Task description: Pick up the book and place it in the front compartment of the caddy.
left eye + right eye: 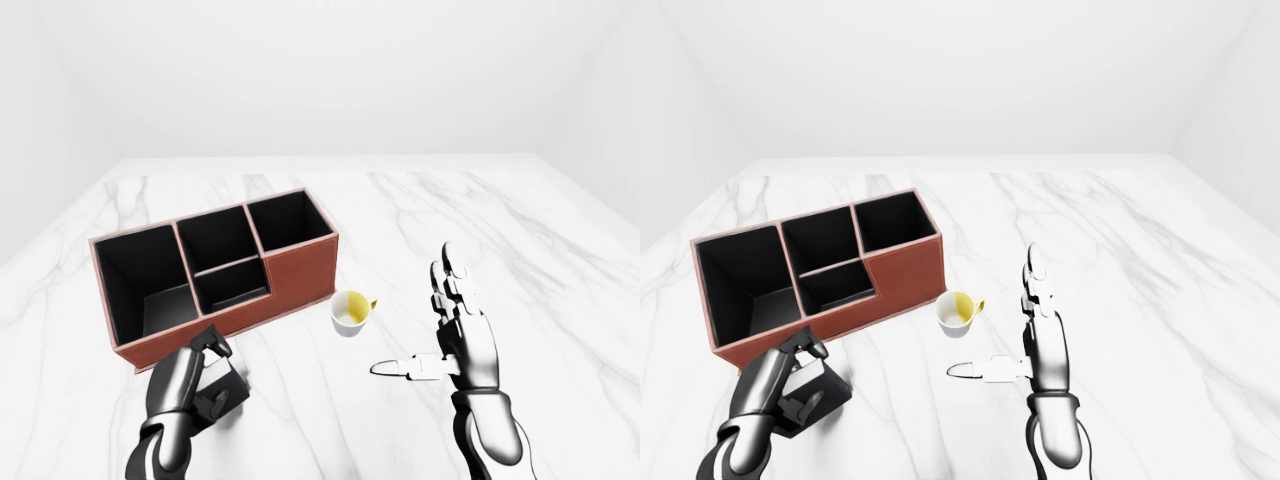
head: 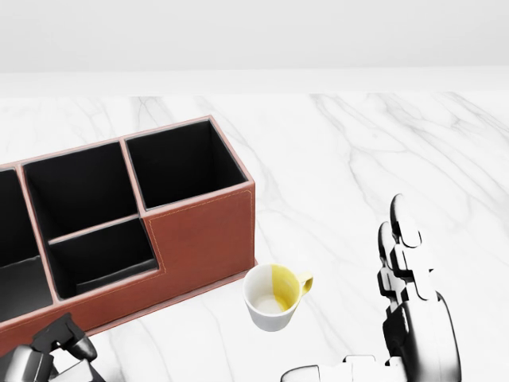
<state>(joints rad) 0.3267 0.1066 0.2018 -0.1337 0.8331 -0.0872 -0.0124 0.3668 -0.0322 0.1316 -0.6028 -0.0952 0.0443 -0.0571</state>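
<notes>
In the left-eye view, the robot's left hand [image 1: 196,383] curls its dark metal fingers [image 1: 212,345] round a small dark flat book [image 1: 226,384], which stands tilted on the white marble table [image 1: 560,260] near its bottom edge. The book sits just below the long outer wall of the reddish-brown leather caddy with black compartments [image 1: 300,265], apart from it. The right hand [image 1: 455,340] hovers over the table's right half with its fingers straight and close together, thumb pointing left, holding nothing. A small white cup with a yellow inside and yellow handle [image 1: 351,311] stands between that hand and the caddy, just beside the caddy's lower right corner.

In the head view, only the knuckles of the left hand [image 2: 49,350] show at the bottom left corner, below the caddy's wall; the book is hardly visible there. The right hand's fingers point upward at the bottom right, well apart from the cup.

In the right-eye view, the left hand's fingers wrap the book's upper edge while its lower edge rests on the table.
</notes>
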